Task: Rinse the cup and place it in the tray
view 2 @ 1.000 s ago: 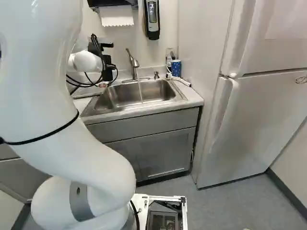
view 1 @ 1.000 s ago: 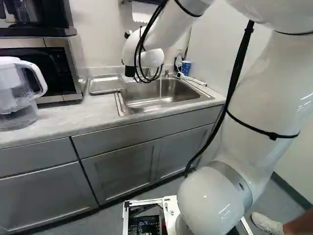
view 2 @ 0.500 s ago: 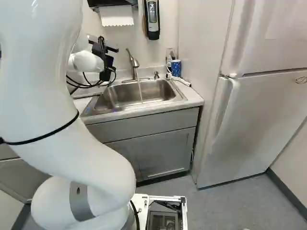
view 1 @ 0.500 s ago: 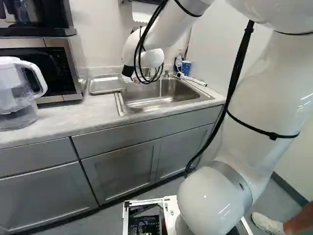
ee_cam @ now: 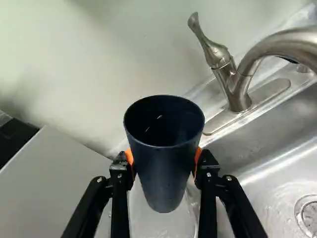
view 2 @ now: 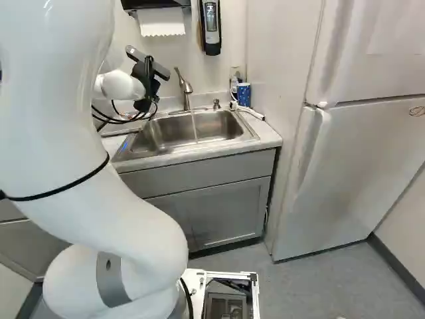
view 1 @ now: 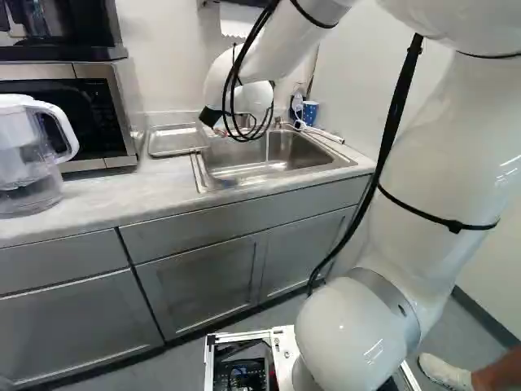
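In the right base view my gripper [view 2: 145, 85] is by the wall left of the faucet, its fingertips hidden. The wrist view shows my gripper [ee_cam: 164, 161] shut on a dark blue cup [ee_cam: 166, 176], orange pads against both sides. The cup's mouth faces the wrist camera, with small bright specks inside. From the faucet [view 2: 185, 86] a thin stream of water falls into the sink [view 2: 176, 138]. The metal tray [view 1: 177, 140] lies on the counter between sink and microwave; nothing shows on it.
The microwave [view 1: 114, 114] and a water pitcher [view 1: 28, 155] stand on the counter. A blue patterned cup [view 2: 244, 94] and a white hose-like thing [view 2: 251, 113] are at the back corner. The fridge [view 2: 345, 173] stands right of the sink.
My gripper has turned and tilted at the wrist, its black body swinging upward in the right base view. The big arm links and the base have stayed in place.
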`<state>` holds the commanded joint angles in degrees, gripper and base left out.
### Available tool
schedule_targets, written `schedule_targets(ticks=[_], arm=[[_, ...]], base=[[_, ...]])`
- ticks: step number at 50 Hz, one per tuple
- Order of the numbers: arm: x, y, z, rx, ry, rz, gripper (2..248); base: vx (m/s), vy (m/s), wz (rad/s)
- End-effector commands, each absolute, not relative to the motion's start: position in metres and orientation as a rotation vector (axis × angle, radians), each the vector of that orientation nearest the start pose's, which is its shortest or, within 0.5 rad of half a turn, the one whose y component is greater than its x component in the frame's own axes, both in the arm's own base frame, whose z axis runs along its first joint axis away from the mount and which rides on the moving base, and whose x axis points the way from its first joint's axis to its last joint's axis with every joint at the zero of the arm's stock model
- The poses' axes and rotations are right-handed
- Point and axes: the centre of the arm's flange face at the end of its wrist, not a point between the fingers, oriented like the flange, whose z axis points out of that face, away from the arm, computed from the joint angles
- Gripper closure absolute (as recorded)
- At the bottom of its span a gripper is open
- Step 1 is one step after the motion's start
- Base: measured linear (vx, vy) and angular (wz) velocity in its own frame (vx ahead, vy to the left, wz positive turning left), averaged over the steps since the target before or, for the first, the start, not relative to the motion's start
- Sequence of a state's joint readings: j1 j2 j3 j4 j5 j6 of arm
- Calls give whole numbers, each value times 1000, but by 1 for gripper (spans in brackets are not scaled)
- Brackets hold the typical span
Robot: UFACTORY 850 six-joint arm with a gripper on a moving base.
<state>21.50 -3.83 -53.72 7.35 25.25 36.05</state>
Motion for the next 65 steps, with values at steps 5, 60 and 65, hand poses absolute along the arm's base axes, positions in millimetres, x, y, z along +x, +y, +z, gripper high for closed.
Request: schedule_targets(ticks=[5,60,65], arm=[[500,192,570,-2031,480,-1364,125],[500,192,570,-1699,975,-1003,125],[500,192,570,-1665,1015,-968,125]], base=[[0,0,0],[0,0,0],[0,0,0]])
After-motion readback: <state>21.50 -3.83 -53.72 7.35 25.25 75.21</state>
